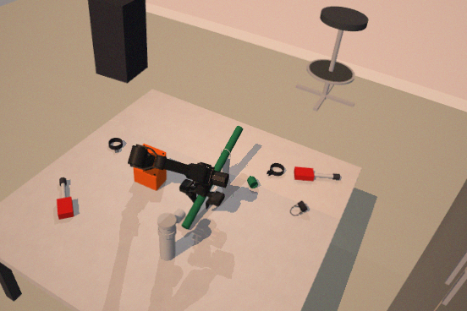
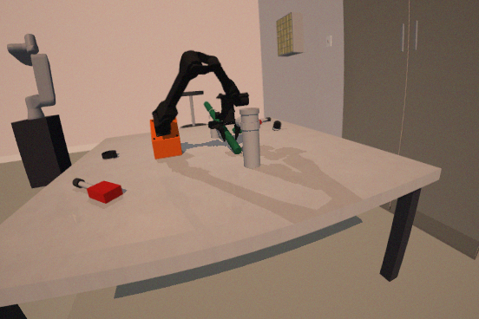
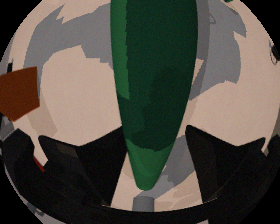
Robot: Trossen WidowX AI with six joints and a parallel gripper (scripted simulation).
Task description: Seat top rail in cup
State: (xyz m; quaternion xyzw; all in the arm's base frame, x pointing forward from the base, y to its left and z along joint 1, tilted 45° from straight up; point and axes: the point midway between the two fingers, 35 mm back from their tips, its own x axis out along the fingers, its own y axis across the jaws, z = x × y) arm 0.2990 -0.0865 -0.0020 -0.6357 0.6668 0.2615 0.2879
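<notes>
The green rail point(image 1: 234, 133) point(image 2: 233, 144) point(image 3: 156, 75) slopes down through the loop cap point(image 1: 227, 151) toward the big post point(image 1: 167, 248) point(image 2: 252, 151). Its cut end is low beside the post, below and outside the grey rail-end cup point(image 1: 180, 214); whether it touches the table cannot be told. The brace band point(image 2: 250, 123) sits high, near the post cap point(image 1: 166, 219) point(image 2: 249, 111). My gripper point(image 1: 201, 201) point(image 2: 229, 133) point(image 3: 159, 128) is partly open, astride the rail near its cut end. The wrist view shows a gap at the right finger; contact at the left is unclear.
The orange base block point(image 1: 149, 177) point(image 2: 167, 146) stands under the arm. A green piece point(image 1: 252, 182), black rings point(image 1: 277, 169) point(image 1: 115, 144), a small black clamp point(image 1: 301, 207) and two red-ended tools point(image 1: 304, 173) point(image 1: 64, 207) lie around on the table.
</notes>
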